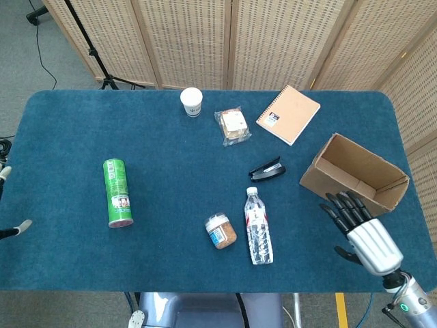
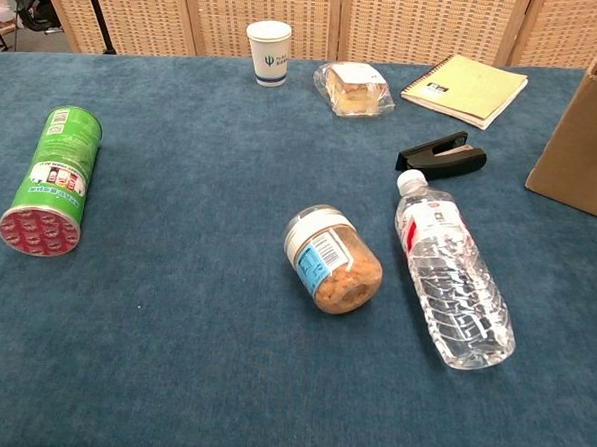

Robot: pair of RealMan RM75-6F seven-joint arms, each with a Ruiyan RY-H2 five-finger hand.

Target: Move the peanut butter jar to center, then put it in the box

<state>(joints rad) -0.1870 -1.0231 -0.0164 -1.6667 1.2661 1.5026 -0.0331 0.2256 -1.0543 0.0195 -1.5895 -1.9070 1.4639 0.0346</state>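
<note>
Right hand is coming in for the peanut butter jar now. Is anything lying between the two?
Yes. The water bottle lies on its side just right of the peanut butter jar, across the straight line from the right hand. The hand is open, near the box. Coming from above would probably avoid the bottle.

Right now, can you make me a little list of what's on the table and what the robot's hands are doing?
peanut butter jar: on its side, near the table's middle, untouched
water bottle: lying beside the jar
box: open, at the right
right hand: fingers spread, holding nothing, near the box
left hand: only fingertips show at the left edge
green can: lying at the left
</note>
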